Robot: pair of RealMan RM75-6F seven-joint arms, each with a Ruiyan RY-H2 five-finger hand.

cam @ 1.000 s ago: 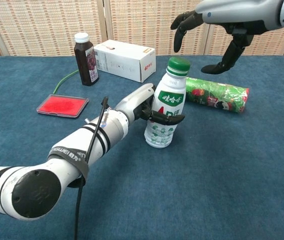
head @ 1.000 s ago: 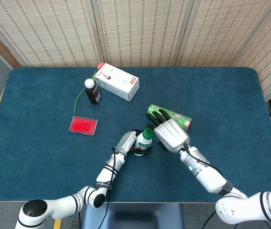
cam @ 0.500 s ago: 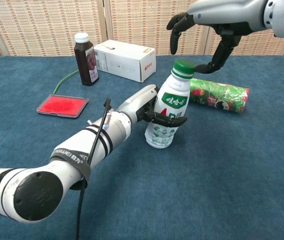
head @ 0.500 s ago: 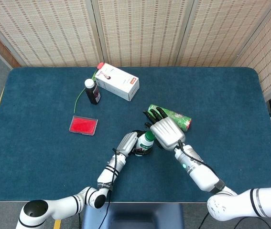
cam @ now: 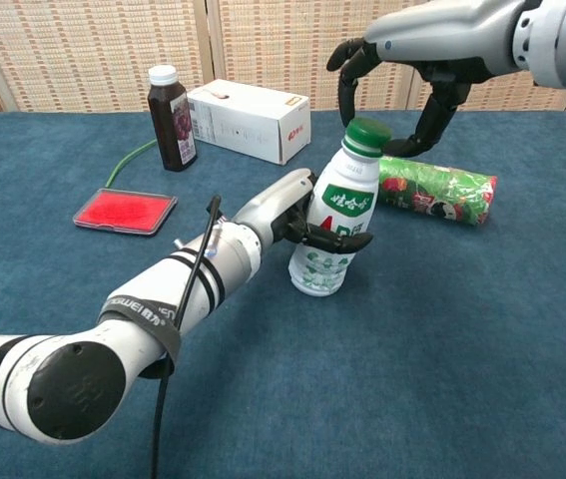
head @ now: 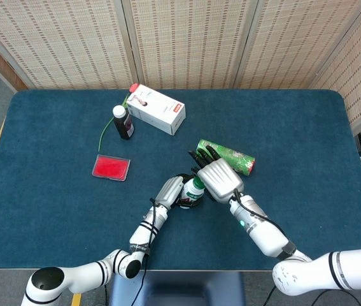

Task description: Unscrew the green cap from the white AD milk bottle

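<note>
chest view: left hand (cam: 297,215) grips tilted bottle (cam: 334,225).

The white bottle (cam: 334,226) carries a green label panel with white Chinese characters, too small to make out surely, and under it large red letters "AD", partly hidden by the dark fingers (cam: 340,238) of the left hand (cam: 281,207). The black band on the left forearm (cam: 145,311) bears small white lettering, too fine to read. The white carton (cam: 248,119) shows a small red mark at its near end, illegible. The dark bottle (cam: 171,114) has a pictured label with no readable words. The green roll (cam: 437,190) shows printed patterns, no legible text.
</note>
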